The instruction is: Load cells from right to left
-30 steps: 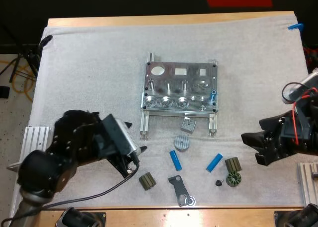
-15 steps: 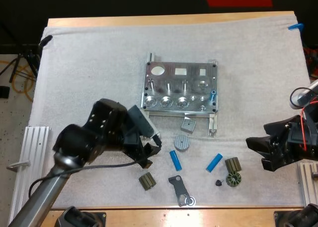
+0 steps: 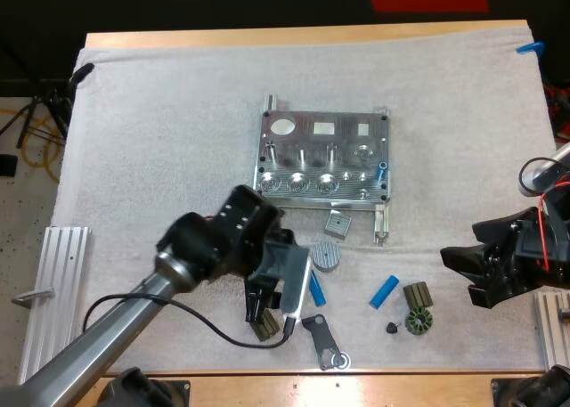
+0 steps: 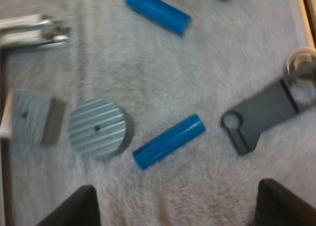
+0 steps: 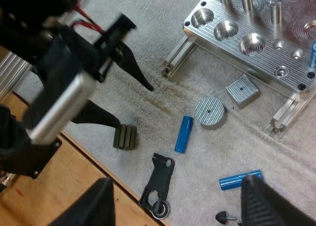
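Note:
The metal fixture [image 3: 324,158] stands mid-mat with one blue cylinder [image 3: 382,171] upright at its right front corner. Two more blue cylinders lie in front of it: one [image 3: 317,291] just ahead of my left gripper [image 3: 278,287], the other [image 3: 384,291] farther right. In the left wrist view my left gripper [image 4: 177,211] is open, and the nearer blue cylinder [image 4: 169,141] lies ahead of the gap, untouched. My right gripper [image 3: 463,273] hovers open at the mat's right side; its fingers [image 5: 101,201] stand wide apart with nothing between them.
A grey ribbed disc [image 3: 327,256] and a small square block [image 3: 337,222] lie by the fixture's front. A black bracket [image 3: 321,340] and a dark ribbed part [image 3: 263,325] sit near the front edge. More dark parts [image 3: 417,307] lie right of the cylinders.
My left arm has moved a little to the right and come down toward the nearer blue cylinder. The right gripper drew back slightly to the right and then held still.

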